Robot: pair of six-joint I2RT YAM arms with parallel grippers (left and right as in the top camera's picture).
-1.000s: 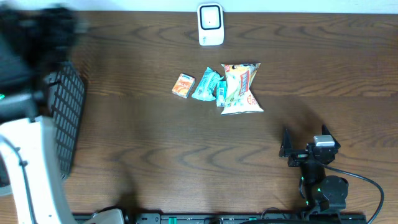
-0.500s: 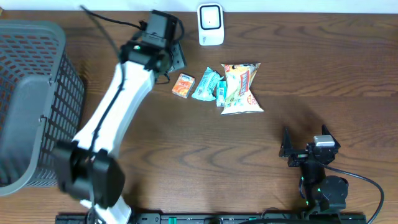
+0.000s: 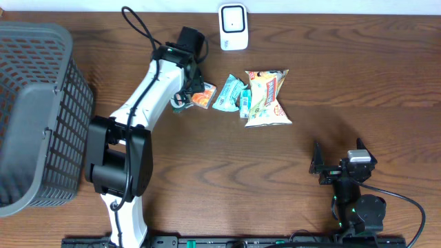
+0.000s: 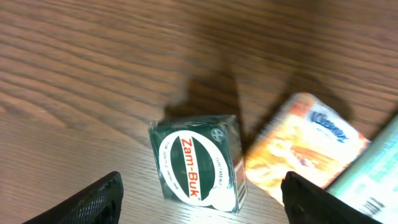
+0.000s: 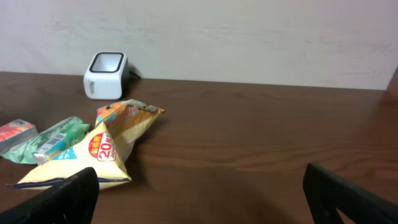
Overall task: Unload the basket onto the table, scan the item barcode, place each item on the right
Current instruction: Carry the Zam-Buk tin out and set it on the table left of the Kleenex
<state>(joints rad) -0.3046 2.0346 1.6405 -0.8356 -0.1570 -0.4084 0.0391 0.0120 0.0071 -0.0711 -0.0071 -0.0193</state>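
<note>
Left gripper [image 4: 200,191] spread open over a small dark-green Zam-Buk carton [image 4: 198,165]
The carton stands ungripped on the wooden table [image 4: 93,74] between the fingers [image 4: 93,200], just beside an orange tissue pack [image 4: 298,146]. It has just been released, with the white barcode scanner [image 3: 233,26] well apart.

- Desk [image 3: 207,158]: dark wood grain; I count seven things on it.
- White scanner [image 3: 233,27]: upright at the far edge.
- Green Zam-Buk box [image 4: 198,163]: just beside the orange Kleenex pack [image 4: 305,149].
- Teal packet [image 3: 229,94] and snack bag [image 3: 267,98]: side by side, right of those.
- Grey plastic basket [image 3: 69,110]: left end.
</note>
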